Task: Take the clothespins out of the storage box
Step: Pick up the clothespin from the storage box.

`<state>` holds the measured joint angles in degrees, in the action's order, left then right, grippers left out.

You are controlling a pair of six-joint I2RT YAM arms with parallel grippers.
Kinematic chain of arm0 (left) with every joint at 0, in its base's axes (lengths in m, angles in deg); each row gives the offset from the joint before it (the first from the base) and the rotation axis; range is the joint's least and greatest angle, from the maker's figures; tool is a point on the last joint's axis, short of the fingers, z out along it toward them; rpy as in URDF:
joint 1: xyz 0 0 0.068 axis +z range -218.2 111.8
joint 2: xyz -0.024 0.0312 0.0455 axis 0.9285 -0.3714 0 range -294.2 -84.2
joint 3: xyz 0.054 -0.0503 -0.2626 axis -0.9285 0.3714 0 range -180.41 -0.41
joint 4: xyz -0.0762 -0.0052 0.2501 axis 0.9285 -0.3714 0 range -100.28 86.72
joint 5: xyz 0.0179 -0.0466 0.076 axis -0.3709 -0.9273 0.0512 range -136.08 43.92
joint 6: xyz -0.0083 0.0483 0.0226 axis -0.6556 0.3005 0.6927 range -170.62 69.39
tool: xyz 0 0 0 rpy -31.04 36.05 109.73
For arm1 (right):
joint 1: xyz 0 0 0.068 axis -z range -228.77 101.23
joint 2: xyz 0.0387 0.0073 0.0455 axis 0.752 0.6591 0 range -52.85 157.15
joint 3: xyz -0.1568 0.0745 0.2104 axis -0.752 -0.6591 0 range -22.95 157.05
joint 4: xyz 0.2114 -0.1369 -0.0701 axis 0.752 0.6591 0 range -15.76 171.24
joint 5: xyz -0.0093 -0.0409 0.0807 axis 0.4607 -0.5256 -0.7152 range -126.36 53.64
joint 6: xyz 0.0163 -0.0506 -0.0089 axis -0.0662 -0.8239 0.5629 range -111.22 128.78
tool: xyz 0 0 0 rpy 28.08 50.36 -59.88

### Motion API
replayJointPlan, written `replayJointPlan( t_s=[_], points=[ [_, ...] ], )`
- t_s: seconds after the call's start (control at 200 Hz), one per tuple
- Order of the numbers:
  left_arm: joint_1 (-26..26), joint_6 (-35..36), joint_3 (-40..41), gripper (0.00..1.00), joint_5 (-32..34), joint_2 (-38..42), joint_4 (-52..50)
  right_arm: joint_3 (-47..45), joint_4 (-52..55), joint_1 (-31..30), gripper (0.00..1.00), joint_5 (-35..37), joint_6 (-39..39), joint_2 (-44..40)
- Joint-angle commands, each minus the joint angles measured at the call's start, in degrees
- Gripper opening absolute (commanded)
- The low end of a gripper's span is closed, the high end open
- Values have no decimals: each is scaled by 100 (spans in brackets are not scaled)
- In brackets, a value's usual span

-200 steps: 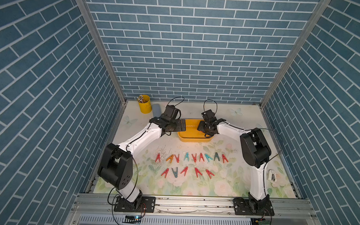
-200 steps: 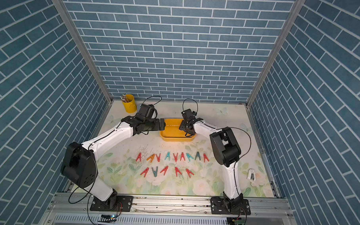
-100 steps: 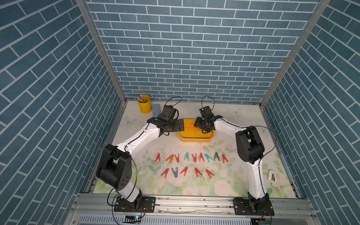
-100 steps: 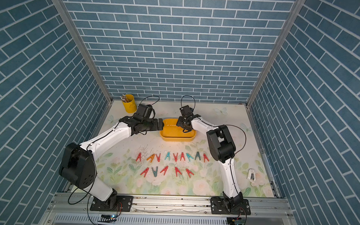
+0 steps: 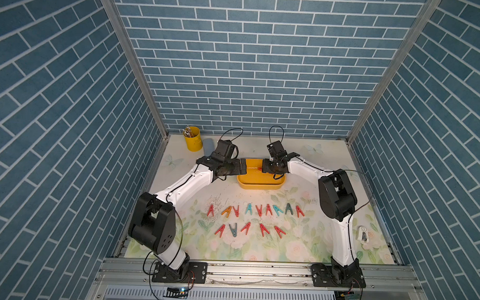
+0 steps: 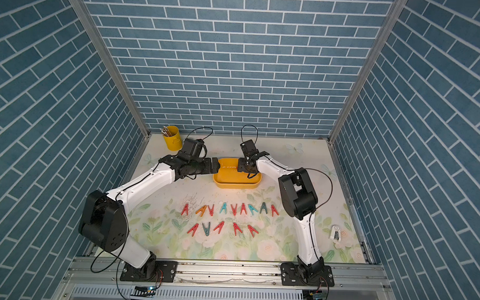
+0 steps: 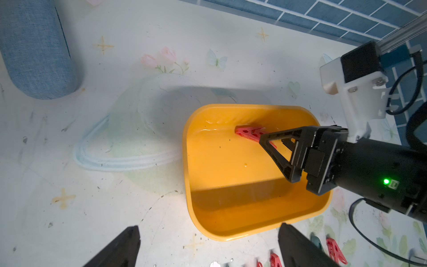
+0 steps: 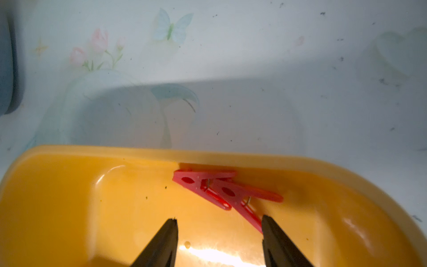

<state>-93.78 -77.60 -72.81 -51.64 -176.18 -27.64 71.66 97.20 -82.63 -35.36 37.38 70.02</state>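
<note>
The yellow storage box (image 5: 261, 185) (image 6: 236, 185) stands mid-table between both arms. Two red clothespins (image 8: 221, 190) (image 7: 250, 133) lie overlapped against its far wall. My right gripper (image 8: 219, 222) (image 5: 265, 168) is open and low inside the box, just short of the pair; one finger (image 8: 275, 238) touches a leg of the nearer pin. My left gripper (image 7: 209, 227) (image 5: 243, 166) is wide open at the box's left end and holds nothing; its fingers hover well above the rim (image 7: 219, 235). Several more clothespins (image 5: 254, 210) (image 6: 230, 209) lie in two rows on the mat.
A yellow pencil cup (image 5: 192, 138) and a blue-grey fabric case (image 5: 208, 145) (image 7: 34, 46) stand at the back left. A small white object (image 5: 363, 233) lies at the right edge. Blue brick walls close in three sides, and a metal rail runs along the front.
My right gripper has shifted slightly toward the box's far wall and its jaws have narrowed somewhat. The left arm has barely moved and its gripper stays wide open.
</note>
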Motion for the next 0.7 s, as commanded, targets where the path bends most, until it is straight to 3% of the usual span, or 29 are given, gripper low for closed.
replayJointPlan(
  t_s=[0.0, 0.175, 0.695],
  points=[
    [40, 18, 86, 100, -105, 134, 81, -52, 309, -32, 55, 150, -967, -184],
    [41, 9, 108, 100, -146, 163, 94, 141, 644, -32, 37, 231, -1593, 61],
    [39, -6, 200, 100, -111, 292, 63, 448, 788, -30, 35, 337, -2080, 644]
  ],
)
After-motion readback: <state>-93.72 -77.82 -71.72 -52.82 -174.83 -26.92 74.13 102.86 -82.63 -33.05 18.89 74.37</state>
